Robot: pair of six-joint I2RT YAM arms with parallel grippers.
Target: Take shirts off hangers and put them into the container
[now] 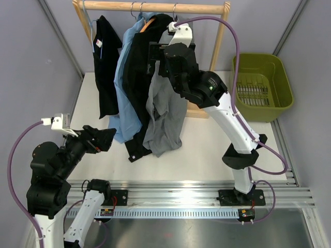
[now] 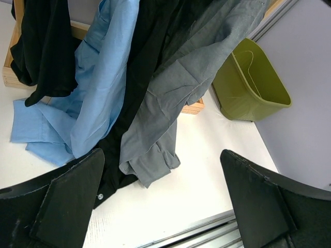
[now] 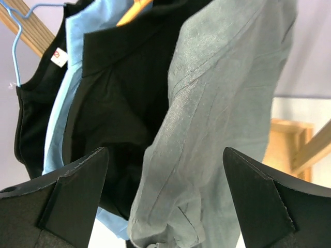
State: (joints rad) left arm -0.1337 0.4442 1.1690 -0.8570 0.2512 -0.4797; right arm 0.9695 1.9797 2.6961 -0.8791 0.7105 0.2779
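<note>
While the right gripper hangs high at the rack, fingers spread wide with nothing between them, it faces the upper part of the grey shirt, the outermost of four on the rail, so that shirt looks like the one to take first. A good grab would bite only grey cloth near the shoulder or collar, clear of the black shirt pressed against it, then slip the cloth sideways off its hanger, hidden but for the hook, rather than tug straight down. The left gripper, equally agape and empty, hovers well above the hems on the bench and could steady the tail. The container stands empty at far right, beside the rack.
</note>
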